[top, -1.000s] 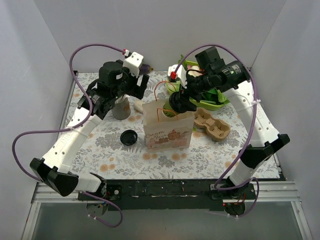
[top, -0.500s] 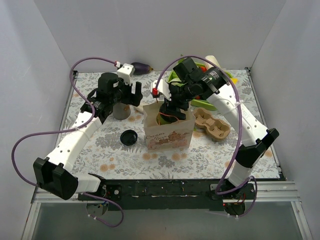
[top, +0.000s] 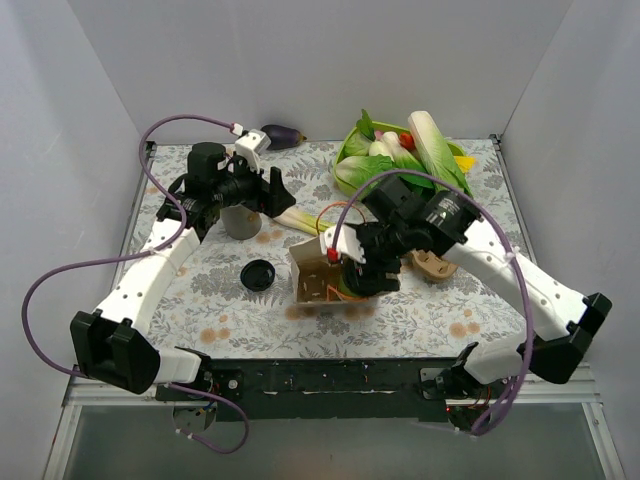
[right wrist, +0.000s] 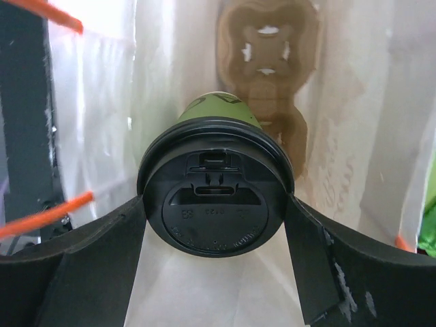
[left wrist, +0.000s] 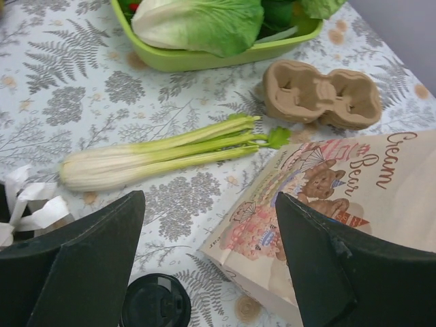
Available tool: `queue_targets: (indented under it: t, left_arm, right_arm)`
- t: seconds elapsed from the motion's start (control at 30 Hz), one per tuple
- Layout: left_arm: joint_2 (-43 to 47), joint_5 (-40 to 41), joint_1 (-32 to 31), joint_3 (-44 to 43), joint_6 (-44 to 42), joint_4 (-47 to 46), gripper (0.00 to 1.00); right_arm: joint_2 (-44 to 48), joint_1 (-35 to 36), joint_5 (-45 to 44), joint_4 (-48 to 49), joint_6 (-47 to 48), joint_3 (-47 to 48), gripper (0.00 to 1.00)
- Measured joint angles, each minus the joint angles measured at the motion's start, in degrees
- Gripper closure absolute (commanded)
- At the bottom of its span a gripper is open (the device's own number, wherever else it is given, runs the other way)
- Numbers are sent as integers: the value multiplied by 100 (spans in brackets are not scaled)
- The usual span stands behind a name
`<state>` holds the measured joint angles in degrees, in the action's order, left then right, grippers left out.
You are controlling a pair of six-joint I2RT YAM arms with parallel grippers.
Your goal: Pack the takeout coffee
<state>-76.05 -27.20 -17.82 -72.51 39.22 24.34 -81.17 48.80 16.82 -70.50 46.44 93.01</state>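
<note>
The takeout coffee [right wrist: 216, 109] is a green paper cup with a black lid [right wrist: 216, 211] on it. In the right wrist view it sits inside the printed paper bag [right wrist: 354, 136]. My right gripper [right wrist: 216, 204] is shut on it, one finger on each side of the lid rim. In the top view my right gripper [top: 352, 272] reaches into the bag [top: 312, 288], which partly hides the cup. My left gripper [left wrist: 210, 204] is open and empty above the table, left of the bag [left wrist: 354, 197]. In the top view it [top: 268, 190] is by the grey cup [top: 240, 222].
A loose black lid [top: 259, 275] lies left of the bag, also in the left wrist view [left wrist: 155, 303]. A celery stalk [left wrist: 157, 153], a cardboard cup carrier [left wrist: 320, 92] and a green vegetable tray [left wrist: 204, 61] lie behind. An eggplant [top: 280, 133] lies at the back.
My right arm has swung toward the near side and lowered the cup into the bag. The bag now sits lower and tilted. My left arm has lowered and turned its gripper.
</note>
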Motion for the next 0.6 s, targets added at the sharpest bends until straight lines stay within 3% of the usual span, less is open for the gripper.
queue_targets:
  t: [0.13,0.6]
  left_arm:
    - [118,-498,0,118,44,-85,23]
    - [-59,-1578,-2,774,570,-774,25]
  right_arm:
    - [487,616,-278,111,133,-662,99]
    - [382,809,-1335,673,629,-1082,99]
